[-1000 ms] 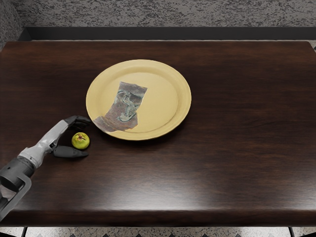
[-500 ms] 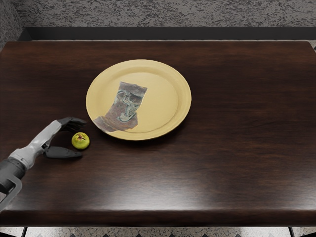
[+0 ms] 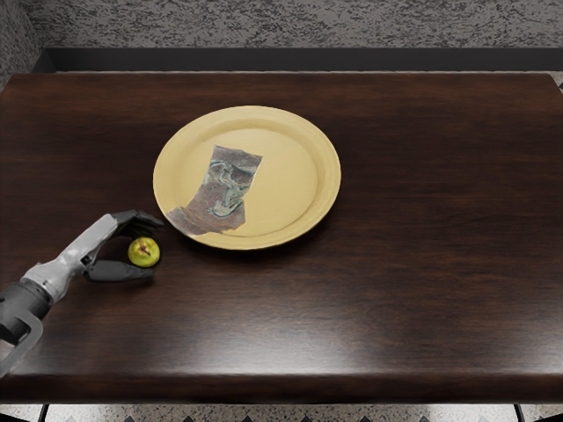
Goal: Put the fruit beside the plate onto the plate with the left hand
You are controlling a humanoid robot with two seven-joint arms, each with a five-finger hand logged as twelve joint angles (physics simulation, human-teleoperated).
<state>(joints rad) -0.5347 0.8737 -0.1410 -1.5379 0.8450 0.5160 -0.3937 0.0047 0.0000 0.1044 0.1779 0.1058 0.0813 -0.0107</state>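
Dark wooden table [image 3: 422, 264] fills the view under a grey speckled wall, with a yellow plate [image 3: 308, 149] set left of centre and carrying a mottled grey-brown patch [image 3: 220, 189] on its left half. Just off the plate's lower-left rim a small green-yellow fruit [image 3: 144, 252] sits on the tabletop, not on the plate. From the left edge the left hand [image 3: 104, 251] reaches to it, its fingers [image 3: 136, 220] spread above the fruit and thumb [image 3: 123, 272] below, cupping it loosely without a clear grip
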